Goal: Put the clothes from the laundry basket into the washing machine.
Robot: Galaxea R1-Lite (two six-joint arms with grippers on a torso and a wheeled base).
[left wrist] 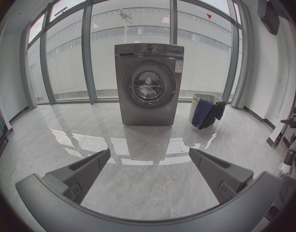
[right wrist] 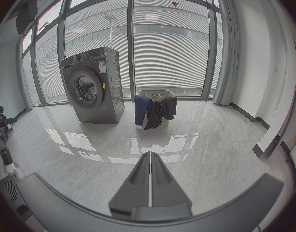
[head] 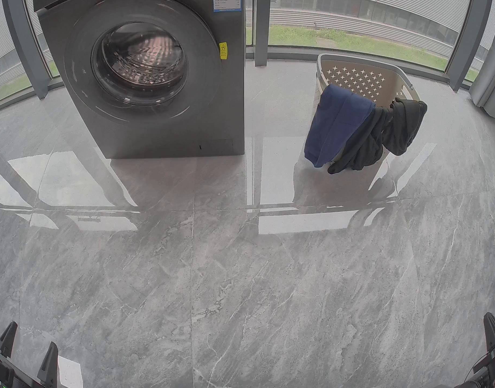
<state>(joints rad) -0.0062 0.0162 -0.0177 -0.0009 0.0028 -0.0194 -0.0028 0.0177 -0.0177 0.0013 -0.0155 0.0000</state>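
Here, clothes [head: 361,144]: dark blue cloth [head: 336,122], black garments [head: 393,127], draped over near rim of beige perforated plastic laundry basket [head: 361,79], far right.
Handling: probably soft, light; pinch a fold at the rim.
Left gripper [left wrist: 148,151]: spread wide, empty.
Right gripper [right wrist: 150,153]: pinched together, empty.

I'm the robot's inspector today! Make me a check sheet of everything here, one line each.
Surface: glossy grey tiled floor.
Job's things: washing machine on the left; laundry basket to its right, blue garment and dark clothes draped over its front rim.
Clutter: nothing seen.
Hands: left hand open, right hand shut, both empty, far from the basket.
Cables: nothing seen.
Surroundings: tall windows behind, curtain at the right.
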